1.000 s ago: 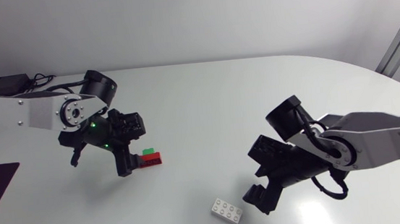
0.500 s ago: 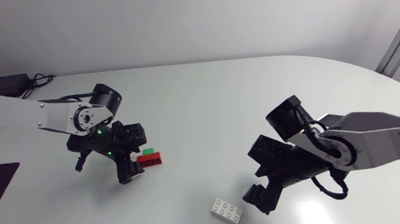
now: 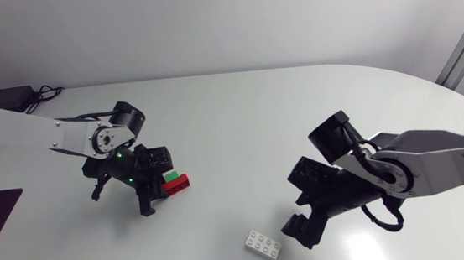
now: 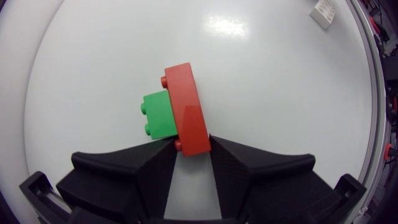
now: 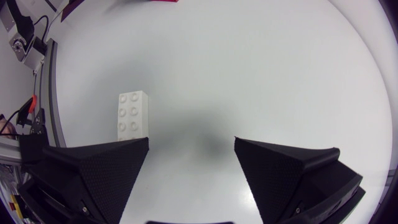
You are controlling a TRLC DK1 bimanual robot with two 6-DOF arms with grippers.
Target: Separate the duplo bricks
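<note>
My left gripper (image 4: 191,140) is low on the table (image 3: 298,116), and its two fingers are squeezed in close on the near end of the red brick (image 4: 186,106). One finger seems to touch each side of that end, so I think I have hold of it, but only by the tip. The green brick (image 4: 158,115) is stuck on the side of the red one, and it sits just over one of my fingers, touching it. I think I hold the red one like this so it cannot slide when the green one gets pulled or pushed off. These two are not apart yet, so the job is not done. My right gripper (image 5: 191,140) is far from them, on the other side of the table. Its fingers are spread wide and there is nothing in them. The white brick (image 5: 133,115) lies flat by itself, bumps up, just beside one of those open fingers. It is already on its own, so I think it needs no more work.
</note>
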